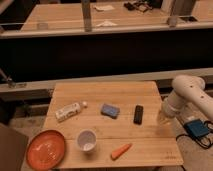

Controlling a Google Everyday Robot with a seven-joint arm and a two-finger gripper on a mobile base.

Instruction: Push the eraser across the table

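The eraser [138, 114] is a small flat black block lying lengthwise right of centre on the light wooden table [110, 92]. My white arm [186, 95] reaches in from the right. Its gripper [163, 118] hangs over the table's right edge, shut and holding nothing. It is to the right of the eraser, with a clear gap between them.
A blue-grey block [109, 110] lies just left of the eraser, and a white bottle [68, 111] lies on its side further left. A white cup [86, 140], a carrot [121, 150] and an orange plate [46, 149] sit along the front. A blue box [196, 128] with cables is on the floor at the right.
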